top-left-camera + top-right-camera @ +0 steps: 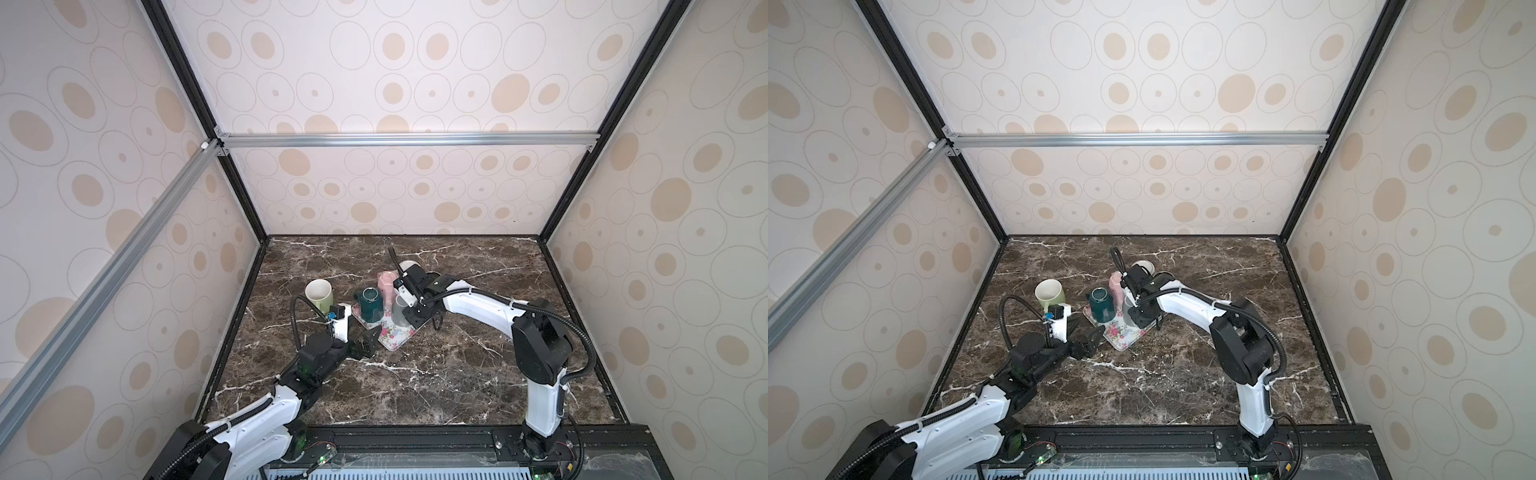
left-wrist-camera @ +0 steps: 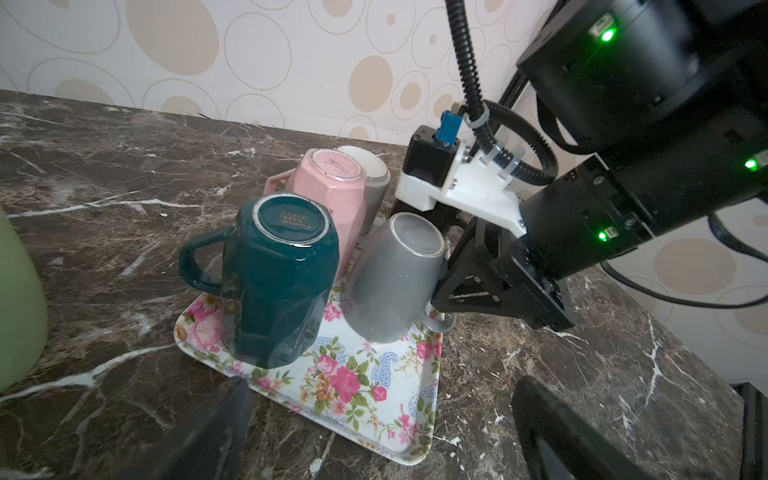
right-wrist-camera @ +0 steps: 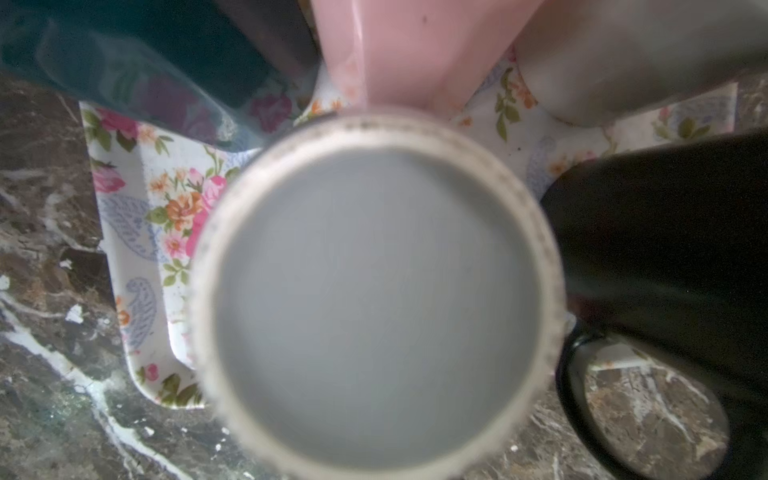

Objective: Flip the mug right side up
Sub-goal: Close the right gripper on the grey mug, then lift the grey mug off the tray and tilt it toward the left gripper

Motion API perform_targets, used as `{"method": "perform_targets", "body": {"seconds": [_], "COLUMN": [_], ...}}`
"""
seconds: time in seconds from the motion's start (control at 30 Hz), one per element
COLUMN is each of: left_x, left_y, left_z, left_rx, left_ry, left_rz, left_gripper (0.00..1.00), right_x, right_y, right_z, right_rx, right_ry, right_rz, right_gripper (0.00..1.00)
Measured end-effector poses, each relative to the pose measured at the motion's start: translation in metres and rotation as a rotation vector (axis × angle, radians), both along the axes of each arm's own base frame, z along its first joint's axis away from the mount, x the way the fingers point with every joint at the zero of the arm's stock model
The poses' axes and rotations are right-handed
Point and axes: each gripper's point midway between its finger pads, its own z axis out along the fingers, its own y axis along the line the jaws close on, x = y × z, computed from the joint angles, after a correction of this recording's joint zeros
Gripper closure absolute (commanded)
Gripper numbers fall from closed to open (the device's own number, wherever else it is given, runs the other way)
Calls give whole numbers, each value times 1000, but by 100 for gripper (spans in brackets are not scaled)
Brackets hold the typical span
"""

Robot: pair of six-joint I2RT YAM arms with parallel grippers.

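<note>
A grey mug (image 1: 400, 309) (image 1: 1128, 309) stands upside down, leaning a little, on the near right of a floral tray (image 1: 395, 340) (image 2: 374, 386). Its flat base fills the right wrist view (image 3: 374, 291). My right gripper (image 1: 411, 319) (image 1: 1142, 320) (image 2: 444, 299) comes down at the mug's handle side and is shut on it. The grip itself is hidden, and a black mug (image 3: 665, 249) shows beside the base. My left gripper (image 1: 365, 340) (image 1: 1088, 336) (image 2: 382, 436) is open and empty, low over the table at the tray's near left corner.
Also upside down on the tray are a dark green mug (image 1: 369, 303) (image 2: 278, 278) and a pink mug (image 1: 386, 284) (image 2: 332, 187), with a white-topped grey mug (image 1: 409, 265) behind them. A light green mug (image 1: 319, 294) stands upright on the marble, left of the tray. Walls enclose three sides.
</note>
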Motion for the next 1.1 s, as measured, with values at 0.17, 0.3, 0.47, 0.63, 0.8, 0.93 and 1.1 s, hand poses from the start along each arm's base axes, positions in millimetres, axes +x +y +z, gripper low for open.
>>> {"method": "perform_targets", "body": {"seconds": [0.17,0.3,0.47,0.63,0.8,0.93,1.1], "left_x": [0,1,1,1,2,4,10], "left_y": [0,0,-1,-1,0,3,8], "left_z": [-5,-10,-16,-19,-19,-21,-18], "left_rx": [9,17,26,31,36,54,69], "left_ry": [14,28,44,52,53,58,61], "left_rz": [0,0,0,0,8,27,64], "left_gripper": [2,2,2,2,2,2,2], "right_x": [-5,-11,-15,-21,-28,-34,-41], "right_y": [2,1,-1,-5,-7,-11,-14], "right_z": [1,3,4,10,23,30,29], "right_rx": [34,52,63,92,152,195,240], "right_ry": [10,24,26,22,4,-8,-14], "right_rz": [-9,-14,-28,-53,-82,-111,-139], "right_gripper": [100,100,100,100,100,100,100]}}
